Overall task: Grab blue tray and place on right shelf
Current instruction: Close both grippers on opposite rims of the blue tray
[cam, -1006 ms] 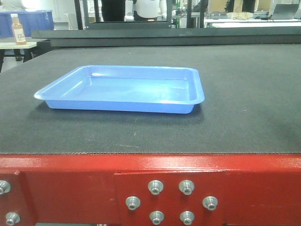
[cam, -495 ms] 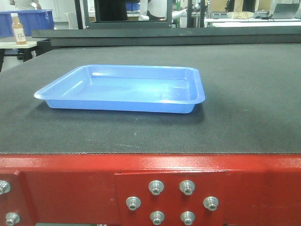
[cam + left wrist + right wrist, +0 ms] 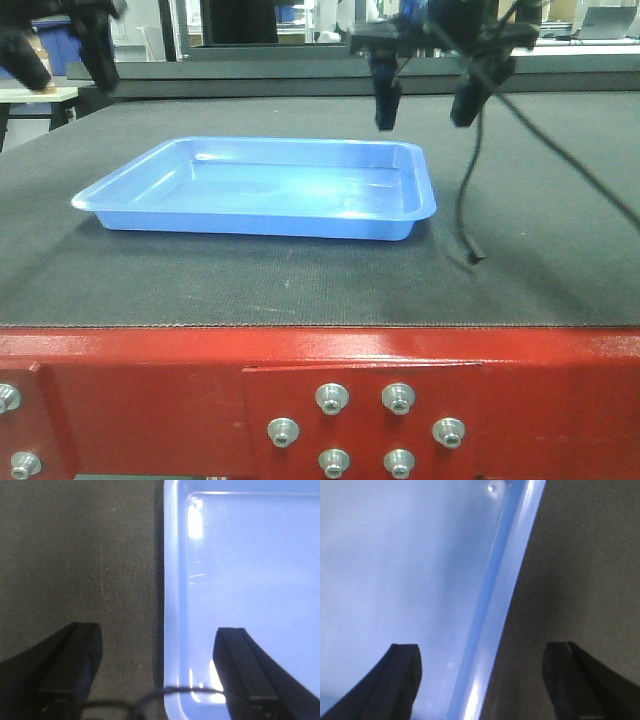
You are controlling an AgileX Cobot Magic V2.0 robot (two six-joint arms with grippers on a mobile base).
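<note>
Right hand (image 3: 425, 118) over crosswise blue tray (image 3: 270, 190)

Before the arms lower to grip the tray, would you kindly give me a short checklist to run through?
1. The left gripper open, blue tray rim between its fingers: ok.
2. The right gripper open, opposite rim between its fingers: ok.
3. Tray empty, flat on the mat: ok.
4. Fingers at rim height: not ok, both hang above.
5. Dangling cable off the tray: ok.
6. Path to right shelf: cannot tell.

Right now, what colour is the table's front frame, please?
Red frame, clearest in the front-facing view.
</note>
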